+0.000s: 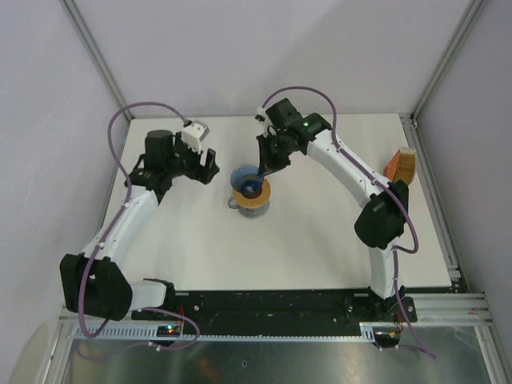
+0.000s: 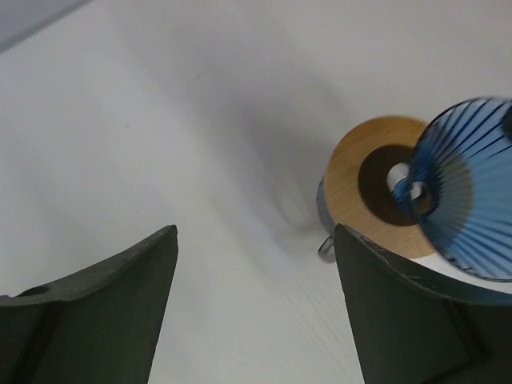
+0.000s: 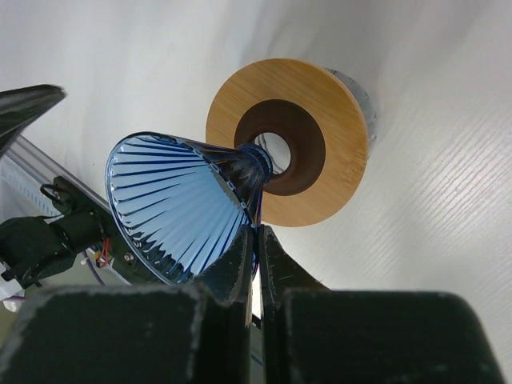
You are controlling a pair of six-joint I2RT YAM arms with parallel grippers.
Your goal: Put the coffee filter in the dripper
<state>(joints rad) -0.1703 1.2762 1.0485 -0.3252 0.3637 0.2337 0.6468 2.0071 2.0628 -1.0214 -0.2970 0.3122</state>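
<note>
top view: the two arms reach in from the near edge of the white table (image 1: 320, 240). the right hand (image 1: 264, 170) is clamped on the dripper (image 1: 246, 179), a blue ribbed cone, gripping it from about 1 o'clock. the dripper hangs tilted over a flat amber disc (image 1: 258, 200) that caps a clear glass jug (image 1: 234, 205) near the middle of the table. the left hand (image 1: 210, 166) hovers at 9 o'clock of the dripper, just beside it and apart from it, its fingers spread and holding nothing. the coffee filter (image 1: 401, 166), a tan-orange paper piece, lies at the table's right edge, at 3 o'clock of the jug and well apart from both hands; whether it is flat or spread cannot be told at this size. right wrist view: the two fingers (image 3: 240, 260) of the right hand (image 3: 258, 240) are pressed together on the thin wall of the dripper (image 3: 172, 204) at its wide rim; the cone lies on its side, mouth toward 8 o'clock, narrow end meeting the dark centre hole of the amber disc (image 3: 320, 104). the glass jug (image 3: 362, 96) shows only as a sliver behind the disc. left wrist view: the left hand (image 2: 256, 234) is wide apart over bare table, with the amber disc (image 2: 360, 152) and the tilted dripper (image 2: 472, 192) at 2 o'clock.
</note>
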